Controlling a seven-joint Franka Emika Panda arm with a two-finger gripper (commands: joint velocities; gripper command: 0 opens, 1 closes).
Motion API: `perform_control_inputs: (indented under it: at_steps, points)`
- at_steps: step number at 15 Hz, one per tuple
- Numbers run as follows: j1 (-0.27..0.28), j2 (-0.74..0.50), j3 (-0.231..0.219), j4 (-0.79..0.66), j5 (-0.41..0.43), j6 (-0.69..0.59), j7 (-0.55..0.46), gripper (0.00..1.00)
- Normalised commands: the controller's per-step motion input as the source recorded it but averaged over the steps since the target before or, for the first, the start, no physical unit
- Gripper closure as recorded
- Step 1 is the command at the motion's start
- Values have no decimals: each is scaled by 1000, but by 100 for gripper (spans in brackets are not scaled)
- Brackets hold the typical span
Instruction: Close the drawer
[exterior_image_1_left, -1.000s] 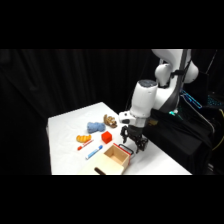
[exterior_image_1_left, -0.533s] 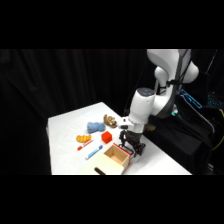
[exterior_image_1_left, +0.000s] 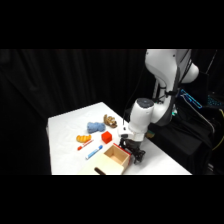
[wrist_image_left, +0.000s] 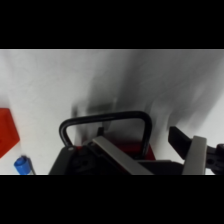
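While the arm reaches down from the table's far right side, these lines tell how things lie.

Pincer: the pincer (exterior_image_1_left: 135, 151) hangs low over the near part of the table, right against the drawer's right-hand end; its fingers are spread wide open.

Drawer: the drawer (exterior_image_1_left: 114, 159) sits near the table's front edge, a light tan wooden box with its top open and a red strip at the end beside the pincer.

Handle: in the wrist view a dark loop handle (wrist_image_left: 106, 119) stands up above a red front, just before the pincer's black linkage.

Table: the white table (exterior_image_1_left: 70, 135) carries everything.

Red cube: a red cube (exterior_image_1_left: 106, 136) lies just behind the drawer, apart from it.

Blue marker: a blue marker (exterior_image_1_left: 93, 151) lies just left of the drawer.

Other toys: a blue soft toy (exterior_image_1_left: 93, 127), a brown one (exterior_image_1_left: 110, 121) and an orange one (exterior_image_1_left: 83, 138) lie together toward the middle of the table.
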Motion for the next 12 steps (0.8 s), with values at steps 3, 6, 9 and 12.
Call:
perform_control_inputs:
  at_steps: [3,6,9,12]
  points:
    - [33,70,-13,154,21,2,35,0]
    - [-22,33,92,219,344,-174,-267,0]
    - [-230,49,294,339,405,-402,-429,0]
    - [-254,88,249,420,275,-400,-383,0]
